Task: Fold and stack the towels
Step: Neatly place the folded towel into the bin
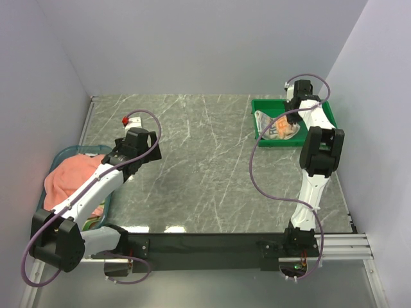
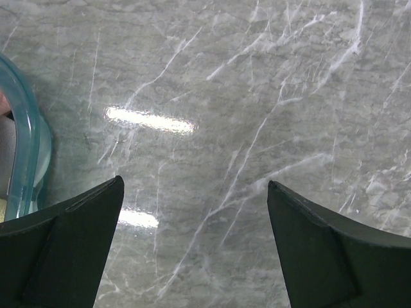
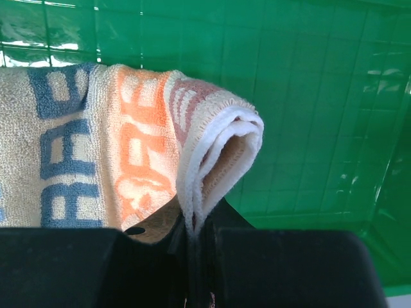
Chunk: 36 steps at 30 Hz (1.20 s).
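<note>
Placement of a folded towel: right gripper [image 3: 196, 239] pinched nearly closed on the doubled edge of the cream lettered towel [image 3: 115, 154] inside the green tray [image 3: 308, 96], probably so the fold cannot fall open while it is stacked. Left gripper [image 2: 192, 212], jaws wide and empty, hangs over the bare table [image 2: 257, 96] beside the blue basket [image 2: 26, 154], where a salmon-pink towel [image 1: 74, 179] lies unfolded
</note>
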Each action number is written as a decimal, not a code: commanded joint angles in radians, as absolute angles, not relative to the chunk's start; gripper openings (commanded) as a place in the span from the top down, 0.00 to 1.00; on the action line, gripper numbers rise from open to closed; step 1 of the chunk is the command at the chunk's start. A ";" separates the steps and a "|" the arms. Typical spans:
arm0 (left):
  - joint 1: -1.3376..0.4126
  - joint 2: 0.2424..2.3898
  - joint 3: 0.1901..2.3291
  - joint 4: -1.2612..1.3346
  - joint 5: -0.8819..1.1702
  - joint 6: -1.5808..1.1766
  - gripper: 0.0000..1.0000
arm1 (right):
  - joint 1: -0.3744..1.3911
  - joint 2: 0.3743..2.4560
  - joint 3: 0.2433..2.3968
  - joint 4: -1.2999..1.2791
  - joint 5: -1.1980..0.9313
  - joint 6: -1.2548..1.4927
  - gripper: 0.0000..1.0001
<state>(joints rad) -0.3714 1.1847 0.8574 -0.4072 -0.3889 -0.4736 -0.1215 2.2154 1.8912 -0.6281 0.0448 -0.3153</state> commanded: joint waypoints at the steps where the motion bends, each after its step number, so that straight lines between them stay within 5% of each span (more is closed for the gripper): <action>1: -0.368 1.184 0.865 -0.374 -0.385 -0.469 0.01 | -0.127 2.210 1.893 -0.598 0.084 -0.339 1.00; 36: -0.368 1.195 0.865 -0.370 -0.361 -0.469 0.00 | -0.101 2.207 1.907 -0.555 0.213 -0.370 0.95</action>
